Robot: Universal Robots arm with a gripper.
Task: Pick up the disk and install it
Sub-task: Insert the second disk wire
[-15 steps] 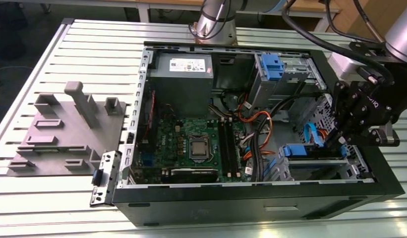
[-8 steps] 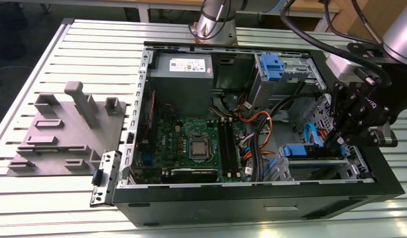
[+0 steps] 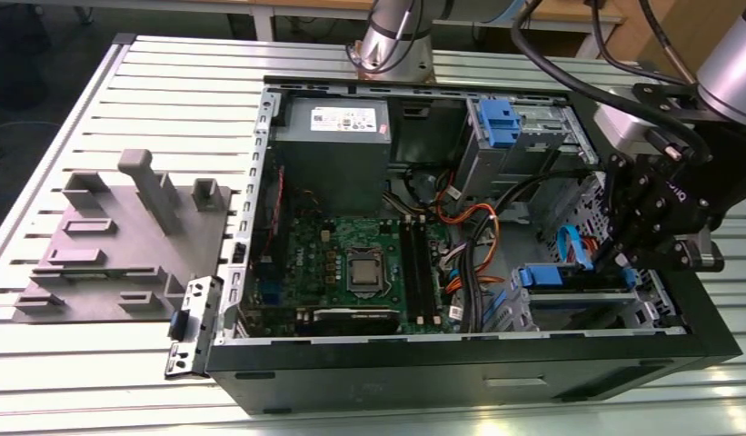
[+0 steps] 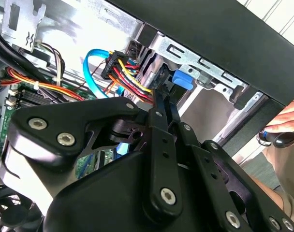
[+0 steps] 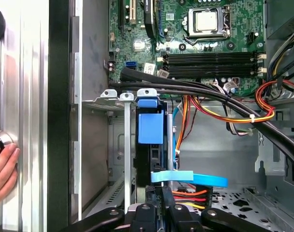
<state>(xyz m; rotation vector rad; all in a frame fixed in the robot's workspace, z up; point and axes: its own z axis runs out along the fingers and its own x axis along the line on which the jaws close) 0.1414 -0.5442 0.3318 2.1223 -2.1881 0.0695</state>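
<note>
I have the gripper [image 3: 625, 259] down inside the open computer case [image 3: 470, 381], at the drive bay on the exterior view's right. The disk [image 5: 150, 145] sits edge-on in that bay [image 5: 119, 145], its blue rail facing out in the first wrist view, with the blue data cable [image 5: 190, 178] and the red-and-yellow power wires [image 4: 130, 77] right at its end. The fingers [image 5: 161, 203] look drawn close together at the disk's connector end, but I cannot tell whether they grip anything. A person's hand [image 5: 3, 171] rests on the table [image 3: 94, 381] just outside the case wall.
</note>
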